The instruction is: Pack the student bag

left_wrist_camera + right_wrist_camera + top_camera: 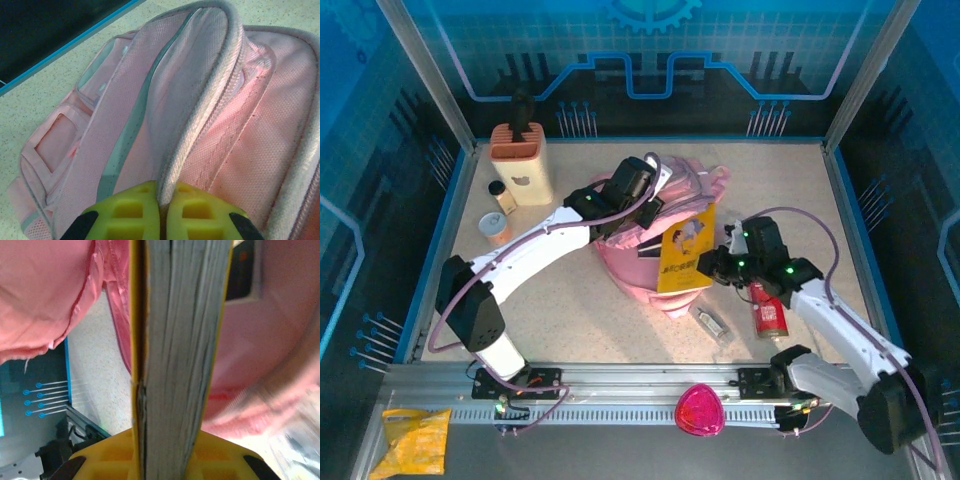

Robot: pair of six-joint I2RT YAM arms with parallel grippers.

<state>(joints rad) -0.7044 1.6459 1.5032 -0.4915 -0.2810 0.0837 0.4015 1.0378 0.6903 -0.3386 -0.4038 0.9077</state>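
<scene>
At the middle of the surface sits the large soft pink student backpack (620, 262), slumped, its top toward 12 o'clock. The left gripper (162, 200) comes in from 9 o'clock, jaws clenched on a grey-piped pink mesh edge (200, 115) of the bag; whether that is a strap or the rim of the mouth I cannot tell. The right gripper (167, 440) comes in from 4 o'clock, jaws grasping a thin yellow softcover book (688, 248) by its right long edge. The book is held up at a tilt, cover upward, at the right part of the bag's opening. The right wrist view shows its page edges with pink fabric on both sides.

Step in hand, as I judge it: book going into the bag, one arm lifting fabric, the other feeding. How deep the book sits is hidden.

The next move calls for the book to slide along its own plane toward 10 o'clock and down into the opening. The lifted edge has to stay up until the book clears it, and only then should the book be let go. Risk: a corner snagging on loose fabric.

Apparently unpacked:
- a red can (770, 316), at 4 o'clock
- a small clear bottle (710, 321), at 5 o'clock, near the bag
- a beige holder (522, 162) and two small jars (497, 212), at 10 o'clock
- a magenta rounded object (700, 410), on the near rail at 6 o'clock
</scene>
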